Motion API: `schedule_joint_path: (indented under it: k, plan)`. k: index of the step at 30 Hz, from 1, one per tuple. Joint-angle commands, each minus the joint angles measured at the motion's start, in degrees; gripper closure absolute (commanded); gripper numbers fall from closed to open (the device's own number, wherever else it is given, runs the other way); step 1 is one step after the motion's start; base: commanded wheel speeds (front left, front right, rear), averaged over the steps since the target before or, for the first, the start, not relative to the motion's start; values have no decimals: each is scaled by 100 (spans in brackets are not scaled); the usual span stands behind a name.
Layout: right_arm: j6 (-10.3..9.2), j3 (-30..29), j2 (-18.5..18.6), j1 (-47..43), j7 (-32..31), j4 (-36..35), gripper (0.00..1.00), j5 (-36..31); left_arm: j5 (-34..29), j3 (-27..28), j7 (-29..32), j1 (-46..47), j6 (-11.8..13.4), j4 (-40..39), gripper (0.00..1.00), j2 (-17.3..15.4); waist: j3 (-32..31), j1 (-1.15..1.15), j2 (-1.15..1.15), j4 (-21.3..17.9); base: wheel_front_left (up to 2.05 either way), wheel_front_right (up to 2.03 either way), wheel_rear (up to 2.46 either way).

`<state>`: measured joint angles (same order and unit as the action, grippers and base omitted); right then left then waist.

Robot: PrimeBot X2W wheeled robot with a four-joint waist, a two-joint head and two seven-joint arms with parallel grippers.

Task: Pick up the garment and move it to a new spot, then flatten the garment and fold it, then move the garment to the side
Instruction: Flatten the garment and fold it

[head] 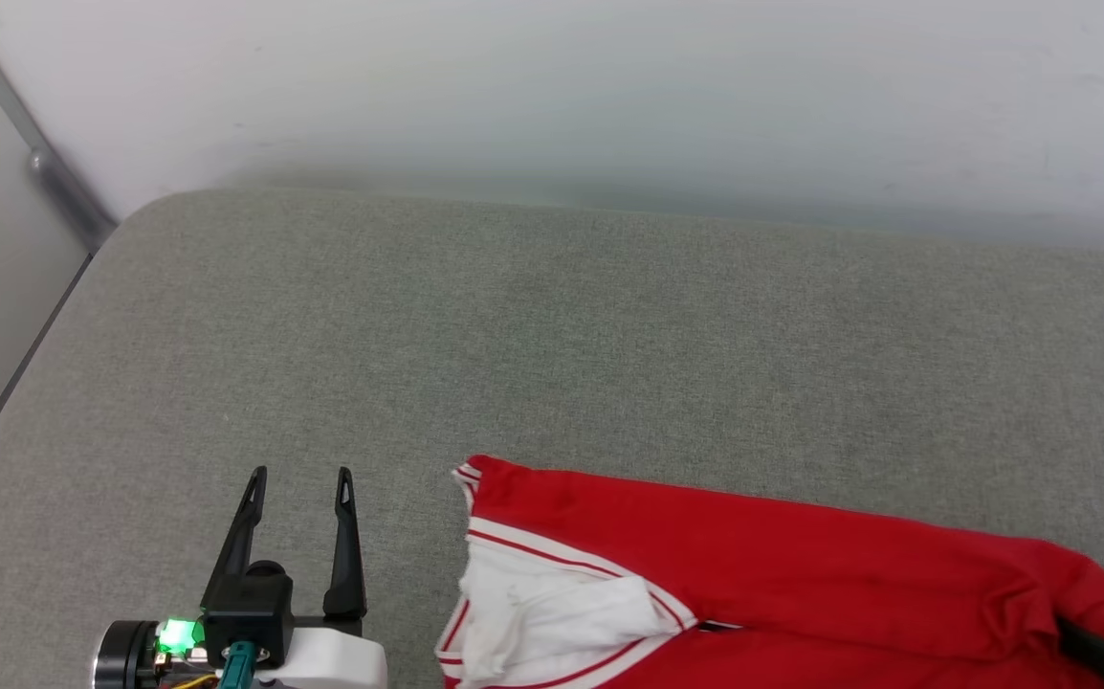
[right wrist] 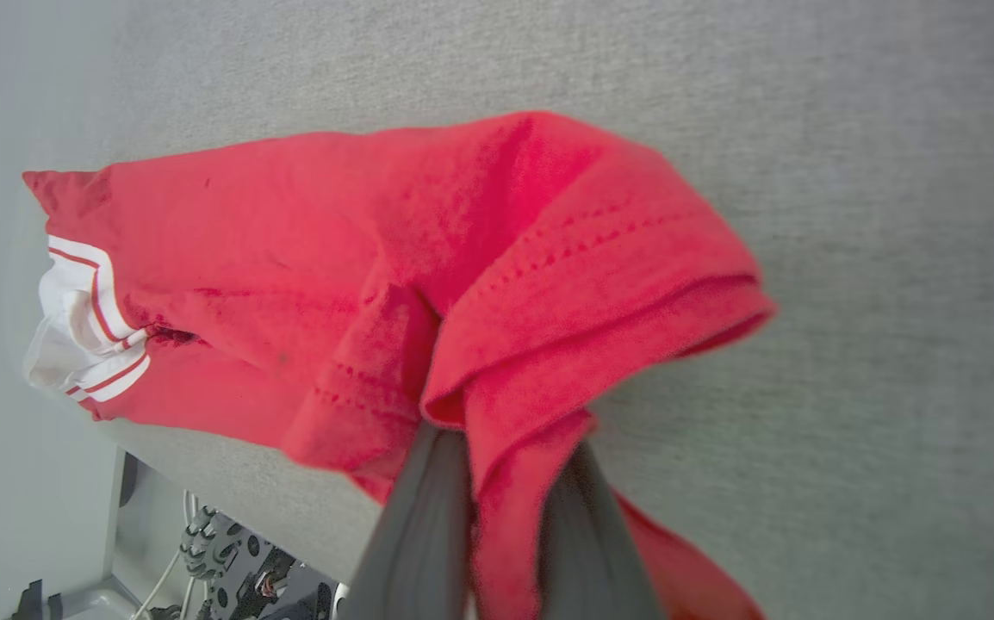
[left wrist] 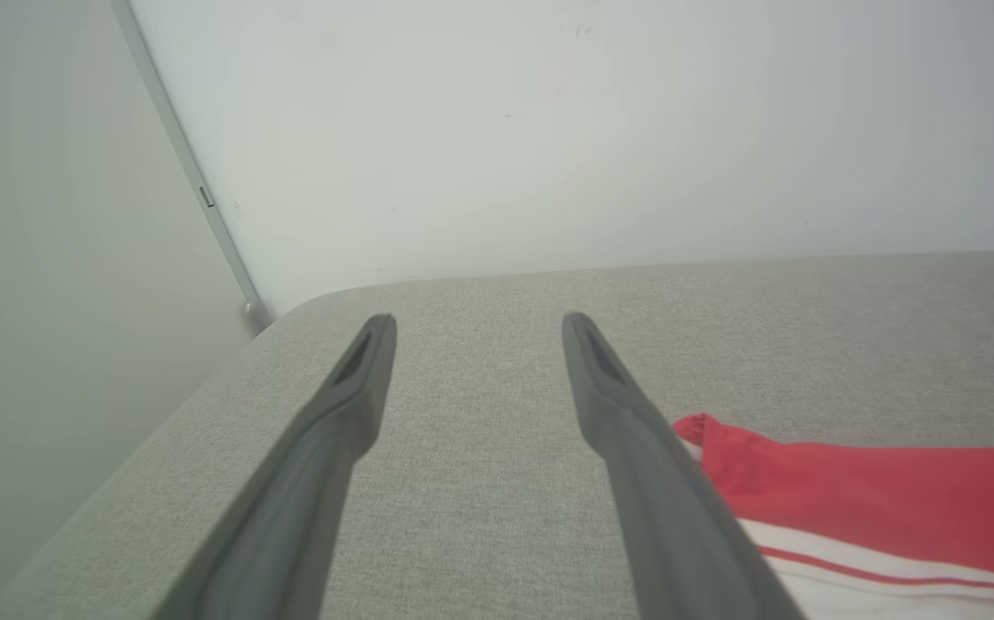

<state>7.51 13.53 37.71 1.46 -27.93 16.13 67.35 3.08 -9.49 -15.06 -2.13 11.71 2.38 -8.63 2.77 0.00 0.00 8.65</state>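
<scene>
Red garment [head: 753, 565] lies bunched at near right of grey counter [head: 552, 335]. R hand [right wrist: 510, 443] pinches a red fold of it; L hand [head: 301, 474], fingers spread, hovers just left of its white sleeve.

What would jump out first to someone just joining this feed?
The red garment lies bunched at the near right of the grey padded surface, white sleeve toward the left. The right gripper pinches a fold of its red hem, while the left gripper hovers open beside it, holding nothing.
</scene>
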Motion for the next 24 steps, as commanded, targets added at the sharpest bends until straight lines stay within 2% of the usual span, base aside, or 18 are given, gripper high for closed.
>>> schedule_joint_path:
  k: [1, 6, 10, 18, 24]
  plan:
    - [-4, -79, 209, -1, 11, 44, 100, -50, -43, 29, -15, -69, -35, -18, 0, 23, -16, 0, 0, -18, 0, 0, 0]
    - [-3, -196, 692, -78, -104, 147, 100, -182, -108, 89, -15, -106, -84, -37, 0, 71, -61, 0, 0, -58, 0, 0, 0]
    - [-3, -227, 794, -161, -383, -155, 100, -29, -154, 130, -15, -139, -124, -40, 0, 88, -102, 0, 0, -79, 0, 0, 0]
    - [-3, -120, 465, -234, -964, -1506, 100, 378, -197, 156, -15, -196, -173, -43, 0, 134, -141, 0, 0, -77, 0, 0, 0]
    - [-3, 276, 53, 226, -1476, -2086, 100, 153, -194, 133, -14, -28, -263, -11, 0, 182, -28, 0, 0, 16, 0, 0, 0]
